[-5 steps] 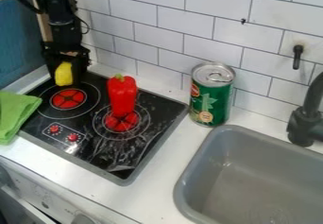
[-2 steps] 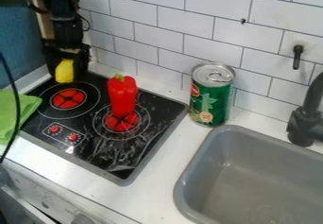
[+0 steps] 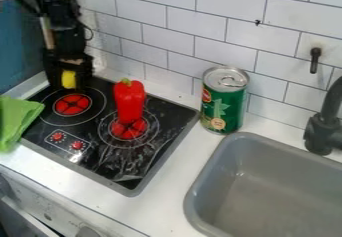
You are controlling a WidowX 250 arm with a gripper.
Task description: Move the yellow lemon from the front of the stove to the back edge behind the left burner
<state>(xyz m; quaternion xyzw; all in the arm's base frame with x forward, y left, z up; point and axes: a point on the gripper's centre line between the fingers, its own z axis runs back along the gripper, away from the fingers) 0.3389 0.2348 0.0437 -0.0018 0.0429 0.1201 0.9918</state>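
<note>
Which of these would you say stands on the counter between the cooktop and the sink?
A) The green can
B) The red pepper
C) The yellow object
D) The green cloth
A: the green can stands upright on the white counter, with the black cooktop on one side and the grey sink on the other.

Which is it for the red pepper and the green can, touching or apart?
Apart. In the camera view, a strip of black stovetop and white counter shows between the pepper and the can.
</note>
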